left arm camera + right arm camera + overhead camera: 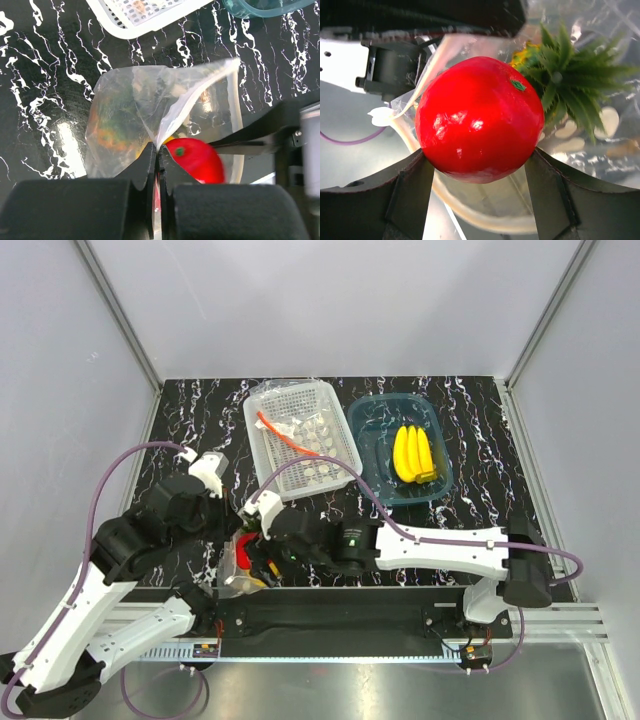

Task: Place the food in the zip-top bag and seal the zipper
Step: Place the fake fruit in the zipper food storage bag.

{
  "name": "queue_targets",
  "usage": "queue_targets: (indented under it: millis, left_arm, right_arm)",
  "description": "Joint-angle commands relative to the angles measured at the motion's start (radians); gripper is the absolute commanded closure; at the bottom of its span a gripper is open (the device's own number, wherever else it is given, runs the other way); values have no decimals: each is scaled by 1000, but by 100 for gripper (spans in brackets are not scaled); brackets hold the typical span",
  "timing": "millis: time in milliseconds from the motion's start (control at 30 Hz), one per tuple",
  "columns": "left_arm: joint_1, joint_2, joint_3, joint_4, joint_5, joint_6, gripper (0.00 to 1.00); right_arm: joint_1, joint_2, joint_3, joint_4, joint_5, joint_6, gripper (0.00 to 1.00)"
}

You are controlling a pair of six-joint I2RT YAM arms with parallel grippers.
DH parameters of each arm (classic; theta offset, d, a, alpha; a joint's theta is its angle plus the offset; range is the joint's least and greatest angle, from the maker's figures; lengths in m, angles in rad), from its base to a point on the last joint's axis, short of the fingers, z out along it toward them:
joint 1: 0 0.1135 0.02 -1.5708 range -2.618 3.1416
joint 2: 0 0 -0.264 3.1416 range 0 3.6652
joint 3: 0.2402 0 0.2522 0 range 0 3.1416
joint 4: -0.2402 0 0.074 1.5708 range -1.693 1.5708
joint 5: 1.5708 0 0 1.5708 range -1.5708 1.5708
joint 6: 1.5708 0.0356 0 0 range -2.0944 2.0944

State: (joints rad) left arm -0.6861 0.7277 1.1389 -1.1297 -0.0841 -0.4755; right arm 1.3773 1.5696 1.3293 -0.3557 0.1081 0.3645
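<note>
The clear zip-top bag (135, 105) lies near the table's front edge, and my left gripper (158, 150) is shut on its upper mouth edge, lifting it. My right gripper (480, 170) is shut on the small red fruit (480, 117), holding it at the bag's mouth (246, 542). Inside the bag sits the orange piece (107, 135) with green leaves (570, 80). A bit of yellow (171, 138) shows behind the red fruit. The pale zipper (235, 100) runs along the mouth edge. The banana bunch (413, 453) lies in the blue tub (436, 430).
A white perforated basket (262, 435) stands at the back, beside the blue tub, with a dotted clear pouch (310, 440) in it. Both arms crowd the front left of the black marbled table (480, 490). Grey walls close in the sides and back.
</note>
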Motion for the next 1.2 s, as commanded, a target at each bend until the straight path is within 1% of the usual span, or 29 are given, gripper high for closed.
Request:
queue_targets:
  millis: [0, 67, 167, 267, 300, 333, 367, 400, 433, 567, 833, 867, 967, 1067, 1100, 1167]
  left_arm:
    - [3, -14, 41, 12, 20, -15, 97]
    - [3, -19, 42, 13, 30, -23, 97]
    - [5, -22, 39, 18, 44, -37, 96]
    - [3, -25, 27, 21, 43, -48, 96]
    - [3, -25, 21, 21, 38, -49, 96]
    - [3, -28, 19, 19, 32, -51, 96]
    - [5, -28, 19, 16, 26, -54, 96]
    - [5, -28, 21, 13, 12, -52, 96]
    - [3, -28, 24, 8, 4, -52, 96]
    - [5, -19, 42, -21, -42, -46, 94]
    - [3, -7, 58, -35, -80, -37, 95]
    - [3, -8, 59, -36, -82, -35, 94]
    - [5, -10, 68, -47, -91, -34, 94]
    - [3, -10, 74, -53, -94, -31, 94]
    - [5, -10, 74, -56, -94, -31, 94]
    - [5, -10, 78, -59, -94, -34, 94]
  right_arm:
    - [11, 24, 64, 78, 33, -1, 29]
    - [11, 36, 65, 92, 48, -4, 27]
    - [11, 59, 67, 95, 56, -12, 26]
    - [11, 87, 59, 110, 54, -10, 22]
    - [11, 95, 57, 113, 59, -7, 15]
    - [9, 105, 56, 115, 67, -6, 11]
    - [11, 109, 53, 115, 70, -3, 8]
    - [11, 106, 51, 113, 73, 1, 4]
    - [11, 104, 47, 119, 73, 2, 2]
    - [11, 47, 31, 118, 82, 5, 0]
    - [11, -35, 67, 26, 93, 11, 0]
    - [9, -43, 67, 23, 96, 11, 4]
    - [11, -68, 59, 20, 103, 16, 8]
    - [11, -80, 53, 29, 113, 17, 32]
    - [11, -82, 54, 35, 113, 16, 48]
    - [11, -65, 64, 40, 110, 13, 60]
